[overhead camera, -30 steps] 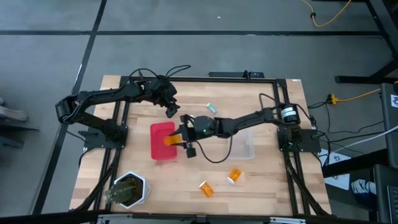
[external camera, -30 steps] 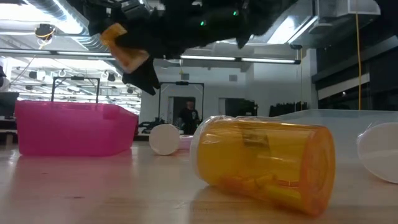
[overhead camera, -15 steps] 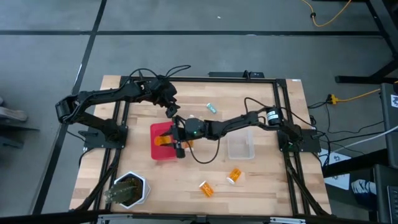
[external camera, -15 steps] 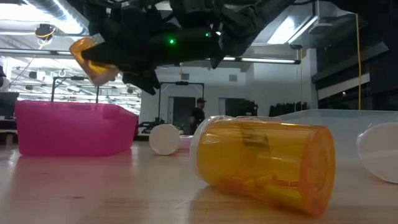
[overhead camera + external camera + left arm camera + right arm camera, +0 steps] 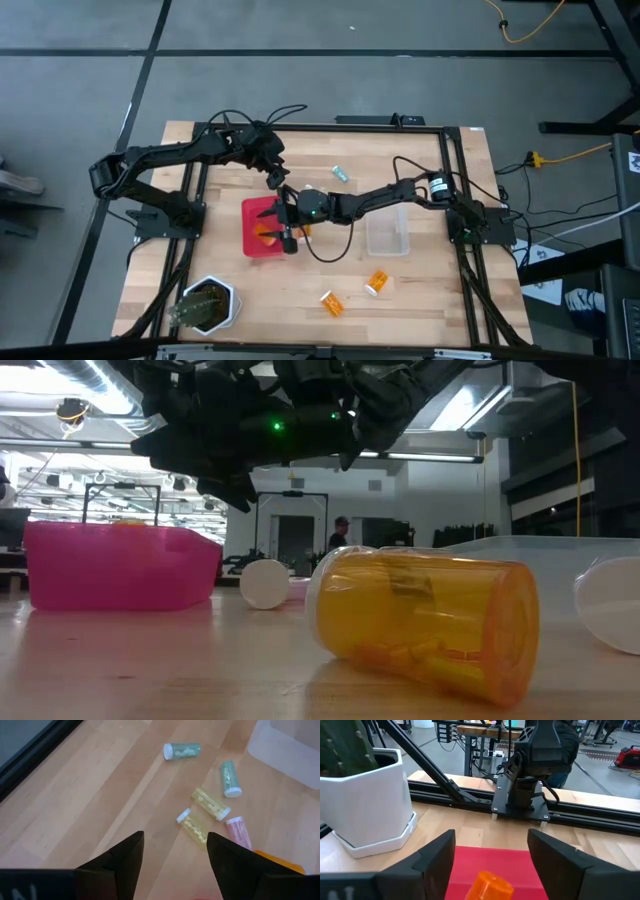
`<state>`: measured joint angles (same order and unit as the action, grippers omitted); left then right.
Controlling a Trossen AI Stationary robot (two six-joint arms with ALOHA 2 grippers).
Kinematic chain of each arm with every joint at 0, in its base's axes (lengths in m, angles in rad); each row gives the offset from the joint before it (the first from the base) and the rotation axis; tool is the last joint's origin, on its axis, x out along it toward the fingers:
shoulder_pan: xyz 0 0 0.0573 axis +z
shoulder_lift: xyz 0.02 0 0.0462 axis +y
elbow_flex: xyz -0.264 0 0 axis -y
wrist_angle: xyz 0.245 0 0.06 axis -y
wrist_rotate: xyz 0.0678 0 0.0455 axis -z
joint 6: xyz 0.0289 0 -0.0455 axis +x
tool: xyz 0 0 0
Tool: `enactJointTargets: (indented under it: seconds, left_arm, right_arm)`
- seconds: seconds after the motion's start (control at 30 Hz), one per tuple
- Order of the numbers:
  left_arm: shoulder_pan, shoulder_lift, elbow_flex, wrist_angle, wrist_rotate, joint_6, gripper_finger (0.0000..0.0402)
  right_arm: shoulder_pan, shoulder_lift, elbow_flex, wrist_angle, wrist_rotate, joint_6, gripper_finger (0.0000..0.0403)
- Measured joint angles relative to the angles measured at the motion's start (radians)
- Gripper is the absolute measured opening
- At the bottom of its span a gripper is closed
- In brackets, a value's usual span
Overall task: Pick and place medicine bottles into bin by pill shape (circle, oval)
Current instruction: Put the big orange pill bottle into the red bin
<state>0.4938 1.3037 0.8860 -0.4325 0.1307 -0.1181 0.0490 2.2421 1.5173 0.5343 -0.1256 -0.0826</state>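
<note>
In the high view the right claw point(image 5: 283, 222) hangs over the pink bin point(image 5: 252, 240) at the centre-left of the frame, fingers spread and holding nothing; its wrist view shows an orange bottle point(image 5: 492, 886) tipped end up in the red bin between the parted fingers point(image 5: 436, 860), clear of both. A white hexagonal pot point(image 5: 367, 815) stands on the counter point(image 5: 440, 290) beyond. The left claw point(image 5: 274, 176) waits just above the bin toward the upper middle of the frame, also released, with a cluster of small vials point(image 5: 210, 805) on the wood ahead of it: two teal, two yellow-green and one pink, loosely fanned and, as far as can be made out, not all touching. A clear bin point(image 5: 388, 232) sits right of centre. Two more orange bottles point(image 5: 377, 283) lie on their sides near the lower middle; one fills the low view's foreground point(image 5: 425, 622).
</note>
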Motion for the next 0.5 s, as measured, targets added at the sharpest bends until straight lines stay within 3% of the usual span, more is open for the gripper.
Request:
enactJointTargets:
  seconds: [0.23, 0.5]
  left_arm:
    - [0.0, 0.0, 0.0, 0.0, 0.0, -0.001, 0.0212]
    - [0.0, 0.0, 0.0, -0.001, 0.0, -0.002, 0.0212]
  right_arm:
    - [0.0, -0.019, -0.001, -0.025, 0.0, -0.002, 0.0263]
    - [0.0, -0.168, -0.001, -0.36, 0.016, 0.023, 0.0264]
